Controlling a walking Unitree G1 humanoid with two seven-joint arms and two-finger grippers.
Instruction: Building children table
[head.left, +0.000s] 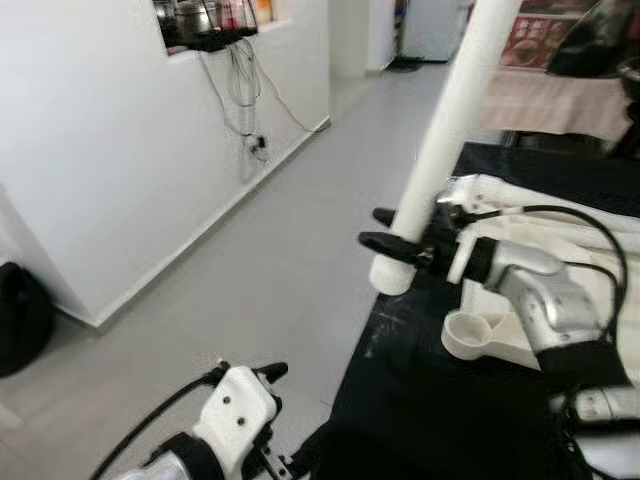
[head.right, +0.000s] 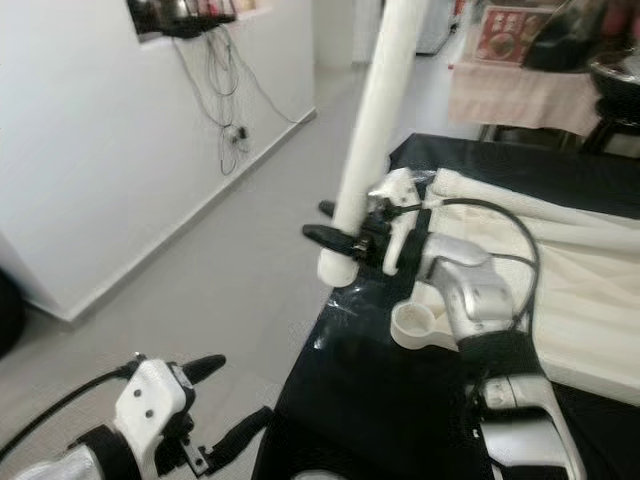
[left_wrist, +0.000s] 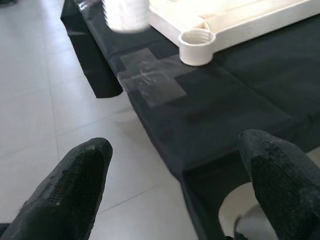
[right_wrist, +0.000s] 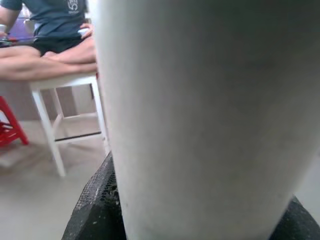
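Note:
A long white table leg (head.left: 440, 150) stands nearly upright, leaning a little, and my right gripper (head.left: 392, 236) is shut on it near its lower end. Its threaded end hangs just above the black surface (head.left: 440, 400). The white tabletop (head.left: 560, 250) lies flat on that surface, with a round screw socket (head.left: 472, 331) at its near corner, also in the left wrist view (left_wrist: 196, 44). My left gripper (head.left: 272, 400) is low beside the black surface's edge, open and holding nothing. Close up, the leg (right_wrist: 200, 115) sits between the right fingers (right_wrist: 95, 210).
A white wall (head.left: 120, 150) with hanging cables (head.left: 245, 90) runs along the left. Grey tiled floor (head.left: 250, 290) lies between wall and black surface. A person (right_wrist: 50, 35) sits on a white stool (right_wrist: 65, 110) beyond the leg. A dark bag (head.left: 20, 315) rests at far left.

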